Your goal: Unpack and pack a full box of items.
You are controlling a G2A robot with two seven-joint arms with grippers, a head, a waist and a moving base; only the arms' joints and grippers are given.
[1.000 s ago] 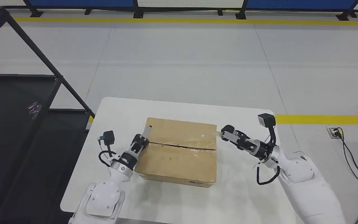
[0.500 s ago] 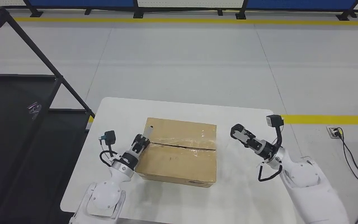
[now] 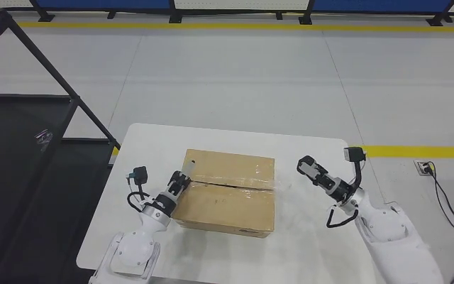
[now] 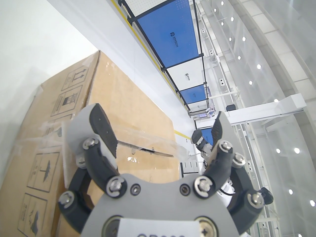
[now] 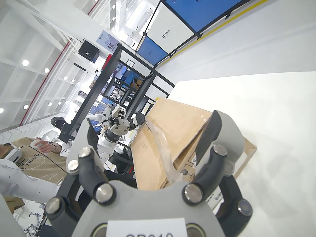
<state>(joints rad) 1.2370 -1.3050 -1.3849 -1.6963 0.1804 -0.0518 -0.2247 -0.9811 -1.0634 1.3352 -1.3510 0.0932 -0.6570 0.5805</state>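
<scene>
Find brown cardboard box (image 3: 225, 192) mid white counter (image 3: 305, 241). Brace with left claw (image 3: 186, 170), spread wide at its 9 o'clock end. Pinch loose clear tape (image 5: 163, 146) at 3 o'clock with right claw (image 3: 303, 165), likewise spread, peeling low.

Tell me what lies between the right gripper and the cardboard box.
A loose tail of clear tape sticks out from the cardboard box toward the open right gripper, over bare table; the top and right wrist views show it.

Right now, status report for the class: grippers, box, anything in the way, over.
Left gripper open at box's left end. Right gripper open, off the right end. Box shut. Clear tape hanging loose at right end.
</scene>
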